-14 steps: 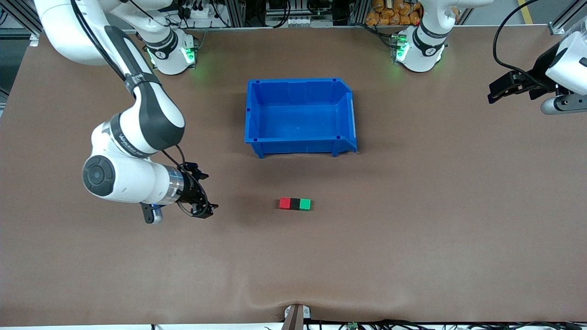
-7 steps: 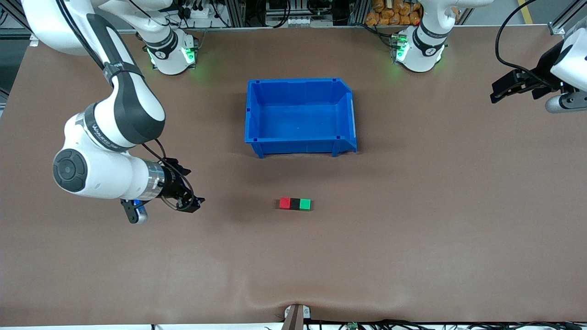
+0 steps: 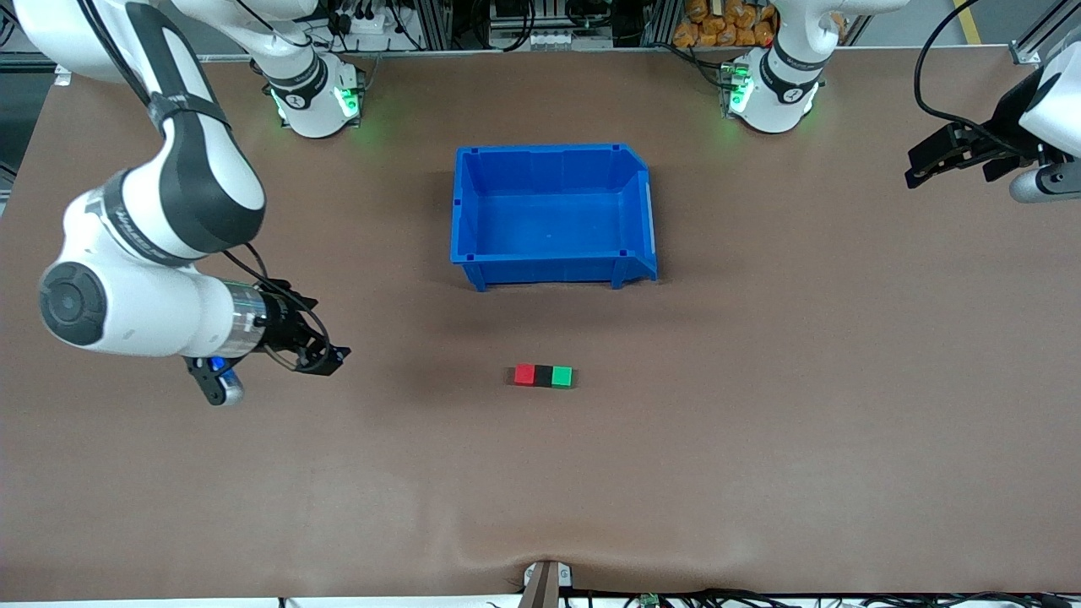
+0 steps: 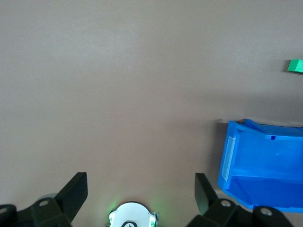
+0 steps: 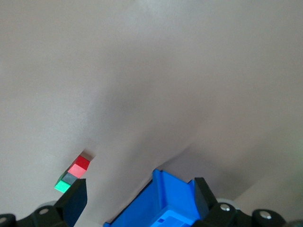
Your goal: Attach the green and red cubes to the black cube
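Cubes sit joined in 1 row: red cube (image 3: 524, 374), black cube (image 3: 543, 376), green cube (image 3: 562, 377). I see left gripper (image 3: 927, 163) and right gripper (image 3: 325, 359) both spread apart, empty.

The red cube (image 3: 524, 375) is bright red, the black cube (image 3: 543, 376) is matte black, and the green cube (image 3: 562, 377) is bright green, all plain. The bin (image 3: 467, 203) is blue. The table (image 3: 760, 439) is brown. In the right wrist view the black cube looks rather grey.
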